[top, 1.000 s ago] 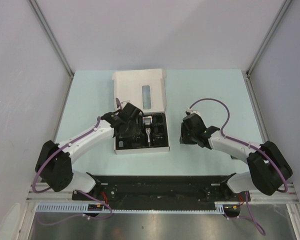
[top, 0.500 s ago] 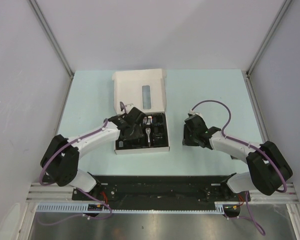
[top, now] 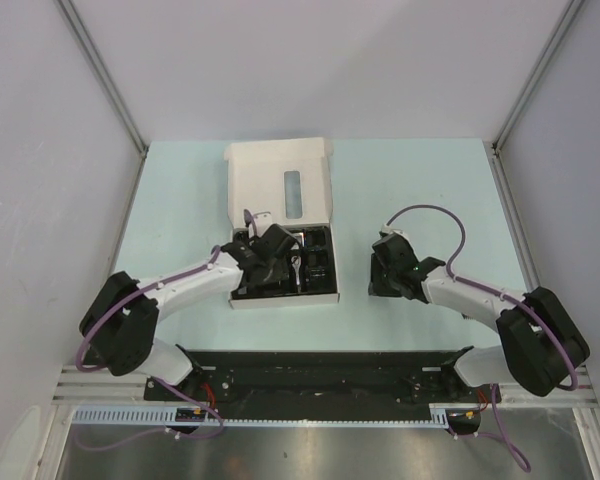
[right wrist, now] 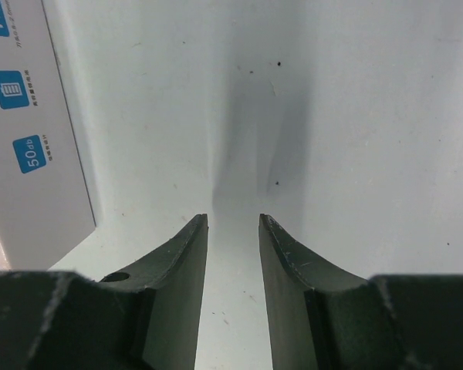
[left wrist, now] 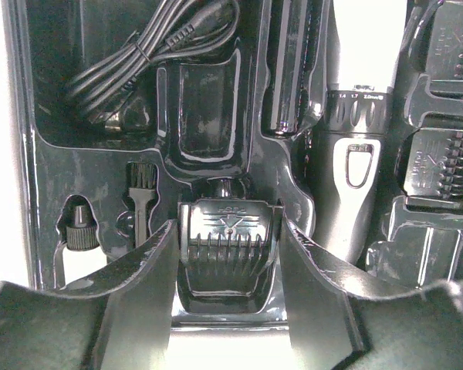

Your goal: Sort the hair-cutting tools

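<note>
Item: white box (top: 280,175), lid laid open toward the far edge of the bench (right wrist: 355,116), standing left of the bench's centre, with a black tray (left wrist: 204,116) inside. Contents of the tray:

- Black cable (left wrist: 150,46), coiled in the far left corner.
- Thin black brush (left wrist: 141,202), upright in a slot near the left edge.
- Small white bottle with a black cap (left wrist: 79,247), just beside the brush at the left edge.
- Black-and-silver clipper (left wrist: 353,166), lying lengthwise right of centre.
- Further comb guards (left wrist: 440,158), stacked along the right edge.
- One comb guard (left wrist: 230,245), held just above its recess at the near edge.

Left tool (left wrist: 228,231): lowered, holding this last guard, fingers apart, one on each side of it. They are closed against its flanks.

Right tool (right wrist: 233,223): low over bare bench just right of the box, fingers apart with nothing between them. The box's printed side wall shows at the left of its view.
</note>
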You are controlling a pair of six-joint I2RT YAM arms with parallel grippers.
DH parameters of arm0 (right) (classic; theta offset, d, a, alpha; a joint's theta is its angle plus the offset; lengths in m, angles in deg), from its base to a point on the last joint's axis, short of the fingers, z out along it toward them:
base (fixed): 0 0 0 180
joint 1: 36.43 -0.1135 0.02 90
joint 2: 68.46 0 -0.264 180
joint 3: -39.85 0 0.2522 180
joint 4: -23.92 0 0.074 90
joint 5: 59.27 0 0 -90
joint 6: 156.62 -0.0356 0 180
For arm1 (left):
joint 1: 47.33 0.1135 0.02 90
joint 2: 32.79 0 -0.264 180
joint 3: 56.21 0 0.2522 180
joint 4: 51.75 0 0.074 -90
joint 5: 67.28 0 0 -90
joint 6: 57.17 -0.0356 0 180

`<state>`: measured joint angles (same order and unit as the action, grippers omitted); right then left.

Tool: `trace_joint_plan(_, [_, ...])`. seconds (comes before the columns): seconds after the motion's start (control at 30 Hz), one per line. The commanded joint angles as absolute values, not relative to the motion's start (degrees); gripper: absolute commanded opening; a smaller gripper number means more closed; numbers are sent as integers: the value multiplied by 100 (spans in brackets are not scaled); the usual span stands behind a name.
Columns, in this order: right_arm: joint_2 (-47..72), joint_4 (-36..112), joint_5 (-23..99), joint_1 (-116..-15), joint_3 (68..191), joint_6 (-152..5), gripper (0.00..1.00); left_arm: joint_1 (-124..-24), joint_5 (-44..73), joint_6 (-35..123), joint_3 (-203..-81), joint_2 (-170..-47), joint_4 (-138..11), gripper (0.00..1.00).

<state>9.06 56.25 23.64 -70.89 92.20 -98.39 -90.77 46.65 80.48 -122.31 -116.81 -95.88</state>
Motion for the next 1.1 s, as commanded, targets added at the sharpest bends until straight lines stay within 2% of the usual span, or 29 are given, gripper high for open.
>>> trace_joint_plan(0.0, [695,5631,2326,-7071,9132,-9984,38,-9259,4970,8239,-12016,-11611,-9636,46])
trace_joint_plan(0.2, [590,5658,2300,-7071,9061,-10028,38,-9452,5120,8345,-11876,-11550,-9636,51])
trace_joint_plan(0.7, [546,5605,2282,-7097,8991,-10143,38,-9496,4962,8538,-11576,-11066,-9645,74])
trace_joint_plan(0.9, [581,5579,2300,-7114,8991,-10169,38,-9496,5050,8301,-11848,-10855,-9662,73])
trace_joint_plan(1.07, [555,5588,2274,-7123,8982,-10196,38,-9488,5024,8161,-11989,-10688,-9689,54])
